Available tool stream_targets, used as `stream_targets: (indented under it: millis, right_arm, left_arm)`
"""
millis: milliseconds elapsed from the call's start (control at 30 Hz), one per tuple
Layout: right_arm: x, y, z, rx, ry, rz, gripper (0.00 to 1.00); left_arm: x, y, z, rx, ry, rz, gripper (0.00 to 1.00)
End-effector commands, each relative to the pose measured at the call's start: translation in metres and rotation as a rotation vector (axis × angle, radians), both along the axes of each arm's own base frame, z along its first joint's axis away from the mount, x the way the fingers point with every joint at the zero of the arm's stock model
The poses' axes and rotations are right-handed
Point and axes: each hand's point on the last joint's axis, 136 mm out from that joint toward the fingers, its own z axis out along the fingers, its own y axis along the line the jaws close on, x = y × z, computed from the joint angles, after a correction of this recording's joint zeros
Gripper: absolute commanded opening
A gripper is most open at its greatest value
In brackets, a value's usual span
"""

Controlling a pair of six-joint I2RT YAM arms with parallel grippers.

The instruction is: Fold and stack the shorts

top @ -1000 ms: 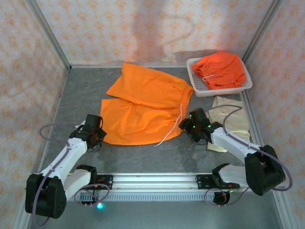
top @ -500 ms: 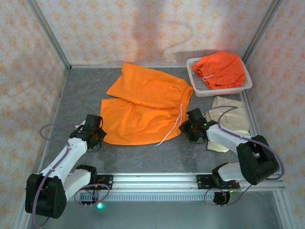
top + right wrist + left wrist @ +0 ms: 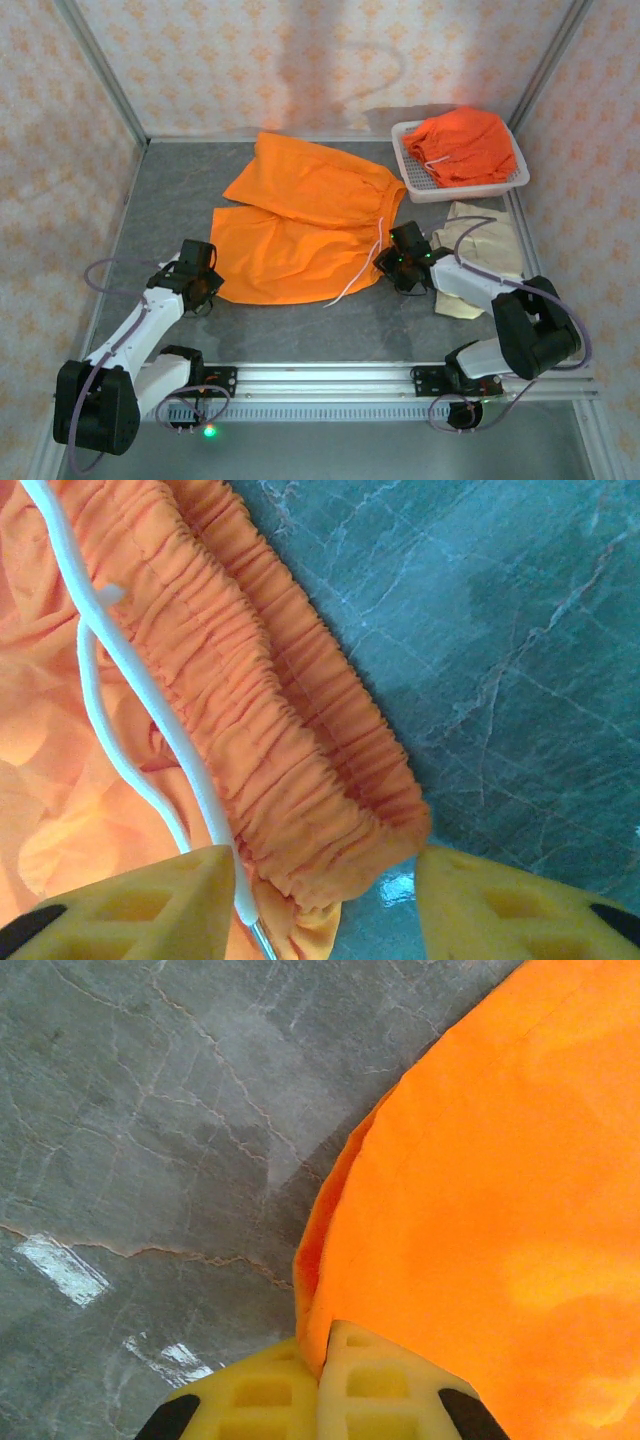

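Table: grey, stone-patterned, crossed by pale veins; small bright reflections are noted on its surface. Back wall and side walls: covered in cream paper printed with faint orange motifs. Soft shadows are cast on the back wall. Metal corner posts are fitted where the walls meet.

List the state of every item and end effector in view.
Spread orange shorts: flat on the table, unfolded.
Second orange shorts: crumpled in the basket.
Beige shorts: lying rumpled near the basket.
Basket: upright, back right.
Left end effector: shut on the spread shorts' edge.
Right end effector: open around their waistband corner.
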Motion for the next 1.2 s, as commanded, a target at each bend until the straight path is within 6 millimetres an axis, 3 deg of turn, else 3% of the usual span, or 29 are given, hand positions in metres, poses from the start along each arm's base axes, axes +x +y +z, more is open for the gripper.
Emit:
stream_targets:
  millis: [0,133,333,800,967,1167]
  right_arm:
    - [0.005,-0.008,0.001,-0.043,-0.016,-0.013,0.51]
    - [0.005,-0.009,-0.003,-0.055,-0.007,-0.007,0.51]
    - [0.010,-0.007,-0.010,-0.058,0.002,-0.003,0.43]
    - [0.026,-0.010,-0.003,-0.105,-0.006,0.021,0.00]
    - [0.035,-0.011,0.022,-0.129,-0.042,0.049,0.00]
    - [0.045,-0.009,0.076,-0.131,-0.129,0.089,0.00]
  left_arm:
    - [-0.001,0.010,0.000,0.045,0.001,0.017,0.00]
    - [-0.002,0.010,-0.001,0.047,0.004,0.017,0.00]
    - [-0.001,0.011,0.000,0.048,-0.001,0.017,0.00]
    - [0.007,0.014,0.012,0.079,-0.023,0.007,0.00]
    - [0.012,0.023,0.041,0.131,-0.071,0.012,0.00]
    - [0.016,0.035,0.102,0.217,-0.168,0.011,0.00]
